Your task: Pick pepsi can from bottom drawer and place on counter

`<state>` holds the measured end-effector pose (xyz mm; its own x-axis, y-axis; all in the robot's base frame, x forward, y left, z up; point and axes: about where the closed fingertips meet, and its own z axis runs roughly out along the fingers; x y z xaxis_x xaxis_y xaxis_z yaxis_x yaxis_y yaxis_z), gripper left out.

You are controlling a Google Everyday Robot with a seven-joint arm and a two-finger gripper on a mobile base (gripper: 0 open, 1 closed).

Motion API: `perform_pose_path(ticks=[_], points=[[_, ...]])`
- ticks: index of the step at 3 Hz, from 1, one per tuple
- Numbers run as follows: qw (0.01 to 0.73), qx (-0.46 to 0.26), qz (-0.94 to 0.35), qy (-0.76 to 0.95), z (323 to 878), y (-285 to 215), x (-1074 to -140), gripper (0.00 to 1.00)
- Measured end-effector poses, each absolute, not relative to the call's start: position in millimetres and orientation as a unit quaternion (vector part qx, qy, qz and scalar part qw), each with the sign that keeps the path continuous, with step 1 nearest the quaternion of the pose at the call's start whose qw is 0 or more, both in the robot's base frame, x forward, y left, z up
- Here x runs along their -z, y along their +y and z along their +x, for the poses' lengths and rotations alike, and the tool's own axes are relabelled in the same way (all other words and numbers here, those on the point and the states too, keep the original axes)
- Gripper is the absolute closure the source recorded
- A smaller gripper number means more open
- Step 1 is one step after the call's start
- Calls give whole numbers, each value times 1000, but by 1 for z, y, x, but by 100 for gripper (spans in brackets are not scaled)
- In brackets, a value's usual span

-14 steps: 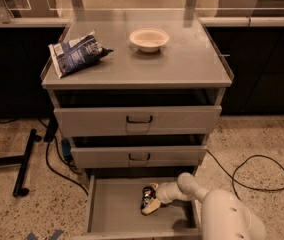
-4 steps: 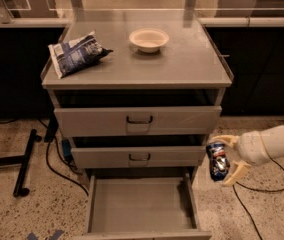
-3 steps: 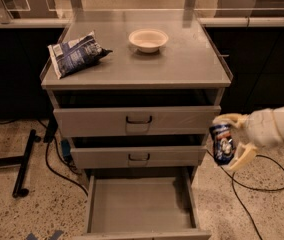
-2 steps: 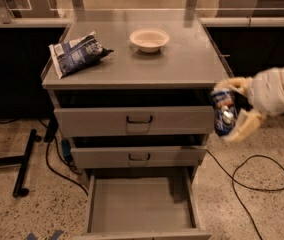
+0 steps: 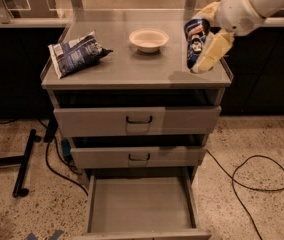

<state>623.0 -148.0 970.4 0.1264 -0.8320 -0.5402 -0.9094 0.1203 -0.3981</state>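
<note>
My gripper (image 5: 200, 38) is shut on the pepsi can (image 5: 195, 38), a dark blue can with red and white marks. It holds the can tilted just above the right side of the counter (image 5: 117, 71), near the front right corner. One cream finger (image 5: 211, 51) runs along the can's right side. The bottom drawer (image 5: 141, 209) stands pulled open below, and its grey floor shows nothing in it.
A blue-and-white chip bag (image 5: 75, 53) lies on the counter's left side. A white bowl (image 5: 148, 39) sits at the counter's middle back. The two upper drawers (image 5: 138, 120) are shut. A black cable (image 5: 252, 179) loops on the floor to the right.
The gripper took the can out of the bottom drawer, carried it up along the cabinet's right side, and now holds it over the counter's right side.
</note>
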Motion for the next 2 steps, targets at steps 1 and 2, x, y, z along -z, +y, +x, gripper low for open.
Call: perform_pose_path(ticks=[1,2], points=[[340,-65,-662,665,671,-111,-976,100],[336,-113,-670,652,724,-40,-949,100]])
